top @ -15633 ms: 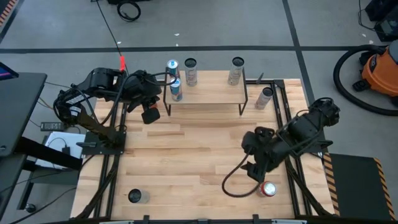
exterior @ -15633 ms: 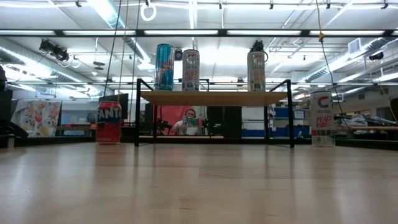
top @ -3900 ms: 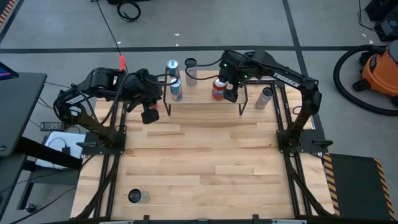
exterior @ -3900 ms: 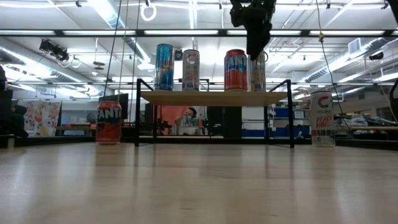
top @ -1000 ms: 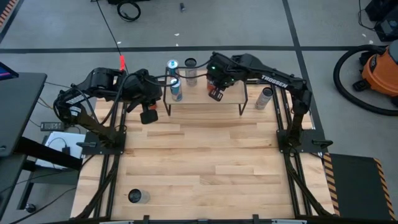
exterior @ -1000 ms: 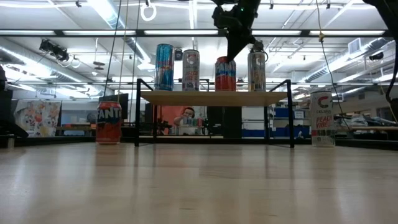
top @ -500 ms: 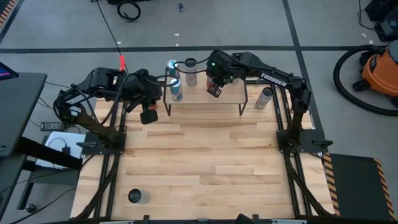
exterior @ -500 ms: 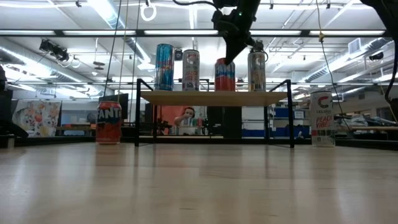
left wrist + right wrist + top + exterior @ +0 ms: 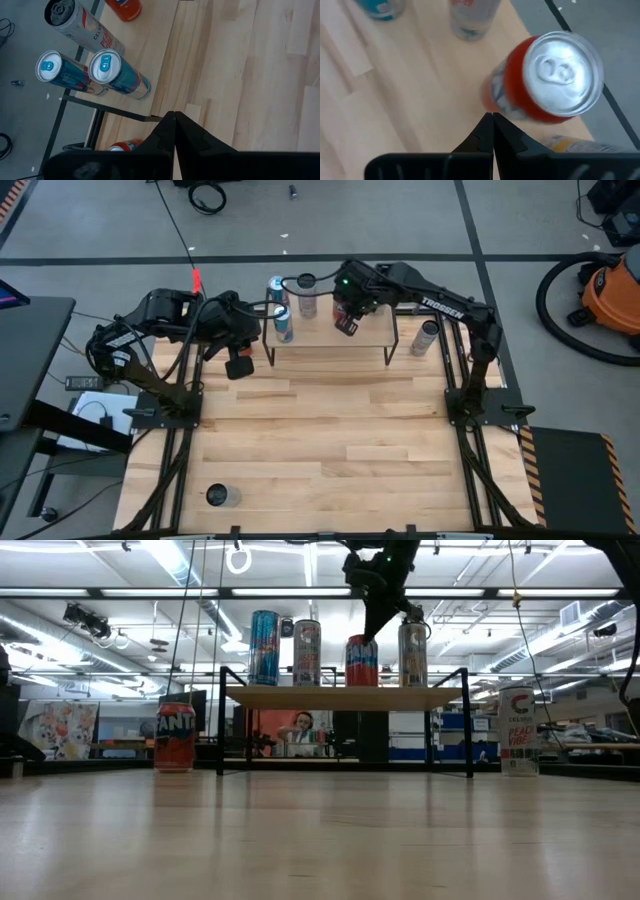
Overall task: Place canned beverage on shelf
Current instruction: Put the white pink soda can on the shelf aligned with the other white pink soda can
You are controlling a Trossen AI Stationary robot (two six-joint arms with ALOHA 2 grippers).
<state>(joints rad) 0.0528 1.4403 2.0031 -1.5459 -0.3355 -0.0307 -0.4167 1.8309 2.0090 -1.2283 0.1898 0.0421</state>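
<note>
A red can (image 9: 361,662) stands upright on the shelf (image 9: 345,697), between a white can and a silver can. My right gripper (image 9: 368,632) is shut and slants down over the shelf (image 9: 325,338). Its tip is right beside the red can (image 9: 545,82) at the can's top. In the high view the right gripper (image 9: 346,328) hides the red can. My left gripper (image 9: 240,367) hangs shut above the table, off the shelf's left end, and touches nothing. My right gripper (image 9: 492,116) has its shut fingertips at the red can's upper rim (image 9: 366,638), slanting down from above. I cannot tell whether they touch it. The can stands upright with its base on the shelf board.
The shelf also carries two blue cans (image 9: 107,65), a white can (image 9: 307,652) and a silver can (image 9: 412,653). A red Fanta can (image 9: 175,737) stands on the table left of the shelf and a white can (image 9: 517,730) right of it. One more can (image 9: 218,496) stands near the table's near left corner.
</note>
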